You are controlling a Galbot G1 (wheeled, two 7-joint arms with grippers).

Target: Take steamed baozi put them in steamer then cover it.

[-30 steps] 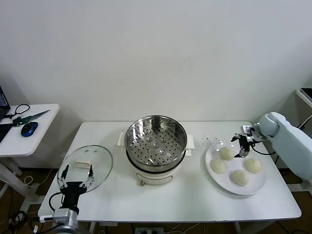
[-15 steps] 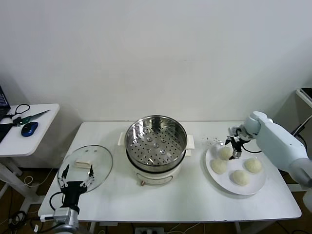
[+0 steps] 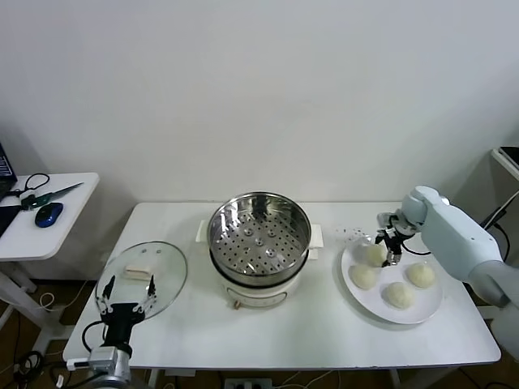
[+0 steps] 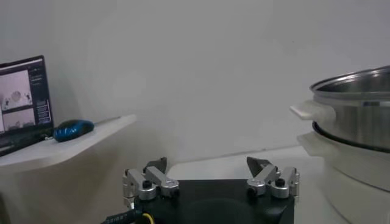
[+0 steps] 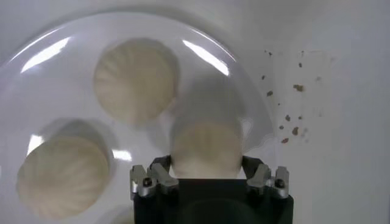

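Note:
Several cream-white baozi lie on a white plate (image 3: 431, 305) at the table's right. My right gripper (image 3: 388, 244) is down over the far-left baozi (image 3: 374, 254). In the right wrist view its fingers are at both sides of that baozi (image 5: 206, 148), and the right gripper (image 5: 207, 165) is starting to close on it. Three more baozi (image 5: 135, 79) (image 5: 61, 173) sit beside it. The steel steamer (image 3: 259, 235) stands uncovered at the table's middle with nothing in its basket. The glass cover (image 3: 143, 275) lies flat at the left. My left gripper (image 3: 126, 290) rests open at the cover's near edge, holding nothing.
Dark crumbs (image 5: 292, 115) dot the table just beyond the plate's rim. A side table (image 3: 49, 231) at the left carries a blue mouse (image 3: 49, 214) and scissors. In the left wrist view the steamer's wall (image 4: 359, 115) rises close to the open left gripper (image 4: 210, 167).
My right gripper moved in from the plate's far right edge to the far-left baozi and started to close on it. The left arm has not moved.

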